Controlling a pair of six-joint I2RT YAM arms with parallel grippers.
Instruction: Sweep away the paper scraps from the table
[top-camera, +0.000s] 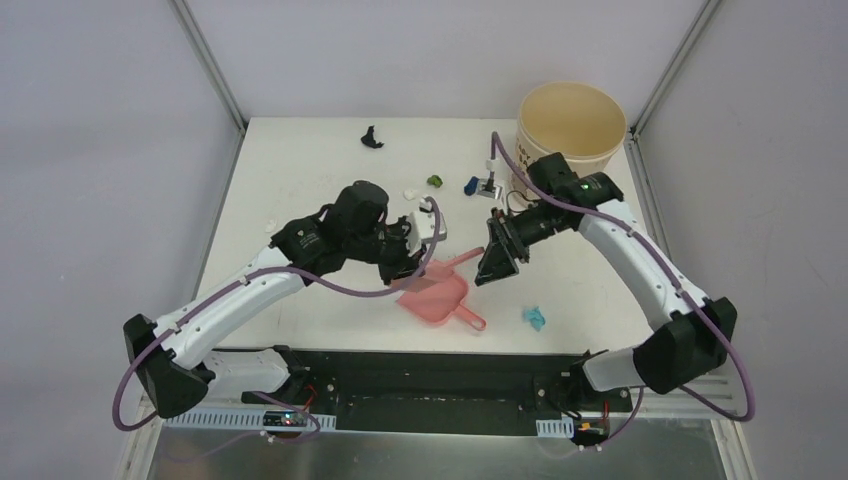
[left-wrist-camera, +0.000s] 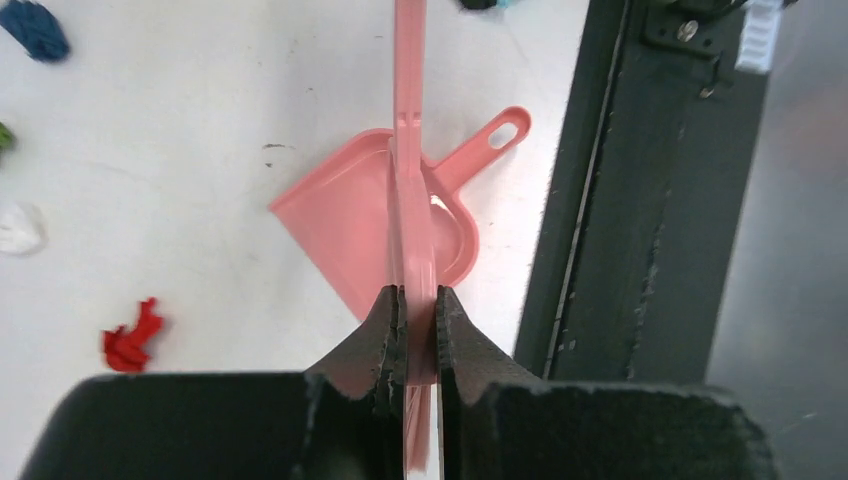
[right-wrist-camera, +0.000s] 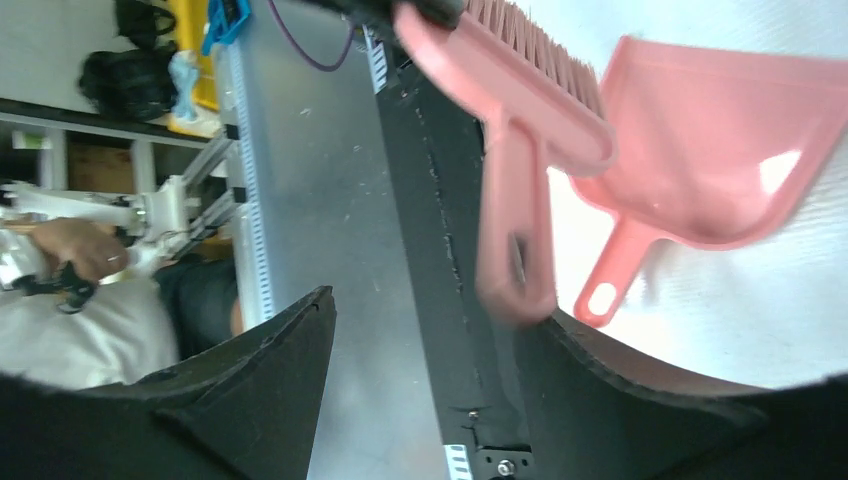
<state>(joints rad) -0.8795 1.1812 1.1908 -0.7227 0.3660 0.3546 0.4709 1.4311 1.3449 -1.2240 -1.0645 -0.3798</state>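
Top view: fixed high behind both arm bases, looking down and forward over the whole bench (top-camera: 300, 170). Left wrist: close, sighting along the left tool (left-wrist-camera: 420, 300) down at the bench's near edge. Right wrist: close, rolled sideways (room beyond visible), facing that edge. All share pink dustpan (top-camera: 437, 297), pink brush (top-camera: 455, 261).

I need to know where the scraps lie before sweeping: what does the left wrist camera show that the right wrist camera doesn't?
Only the left wrist: scraps on the table, namely a red scrap, a white scrap and a dark blue scrap; also the left gripper shut on the pink brush. Only the right wrist: the bristles of the brush and the open right gripper. Both: the pink dustpan lying on the table and the pink brush held above it.
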